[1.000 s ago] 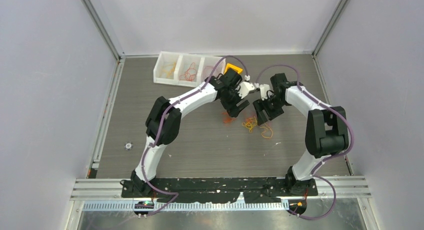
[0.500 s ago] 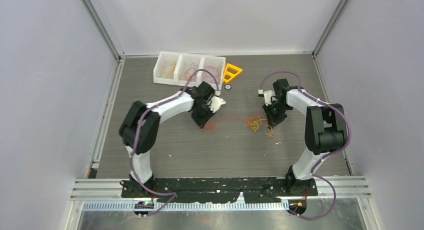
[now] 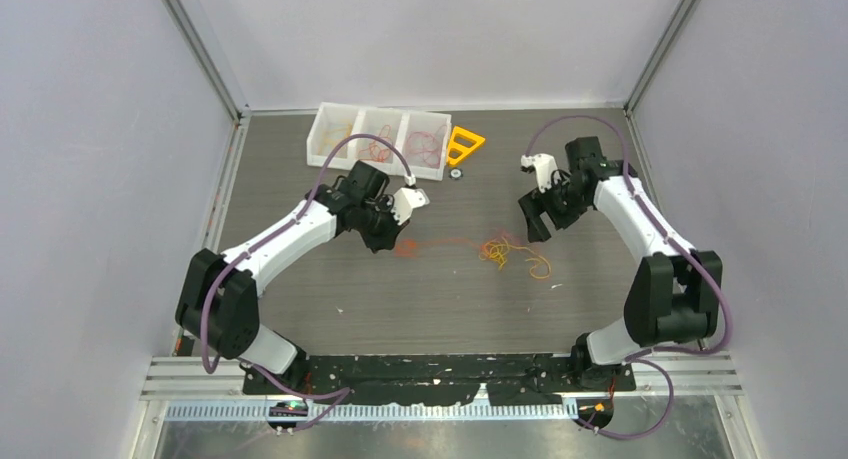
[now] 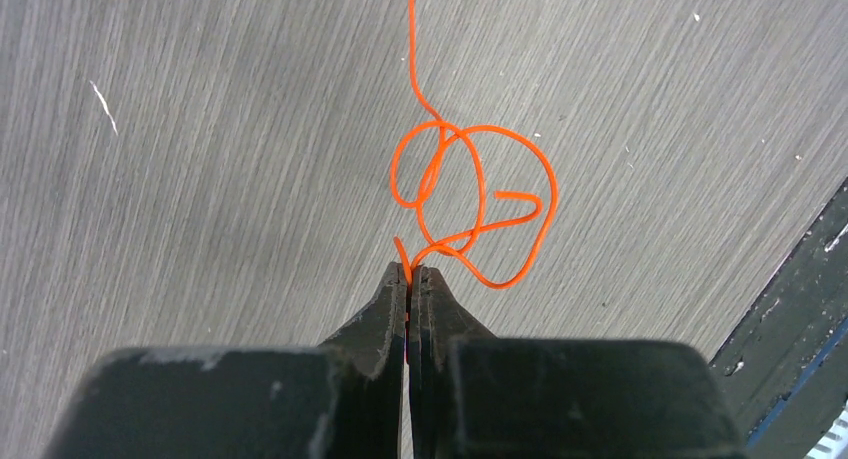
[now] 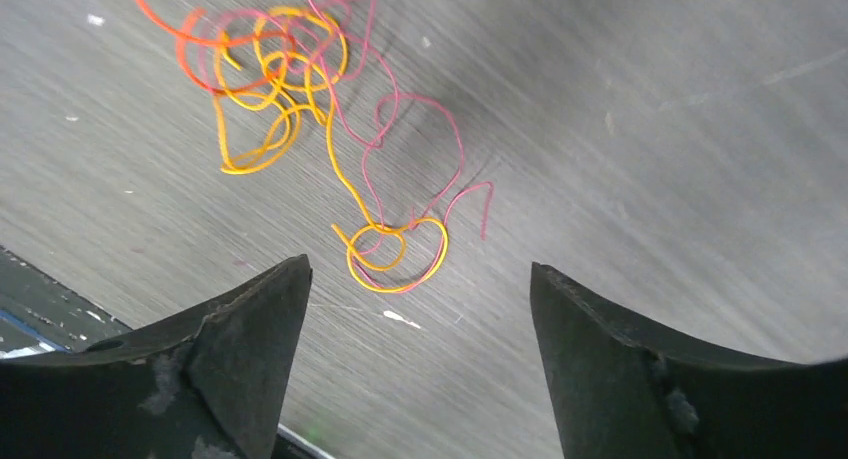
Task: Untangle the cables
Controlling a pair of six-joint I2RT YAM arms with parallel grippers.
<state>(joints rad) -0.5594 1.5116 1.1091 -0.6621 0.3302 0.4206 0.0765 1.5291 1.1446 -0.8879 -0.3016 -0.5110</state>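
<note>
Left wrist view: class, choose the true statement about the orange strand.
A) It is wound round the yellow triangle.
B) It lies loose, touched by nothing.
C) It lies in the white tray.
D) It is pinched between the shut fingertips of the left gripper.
D: the left gripper is shut, with the orange strand caught between its tips and coiling out ahead.

You have even, diffuse light from overhead: the table [image 3: 430, 299] is bright without glare, and shadows on it are soft and short. Your left wrist view is crisp. Your right wrist view is motion-blurred, with the cables [image 5: 290, 99] smeared and casting faint shadows.
</note>
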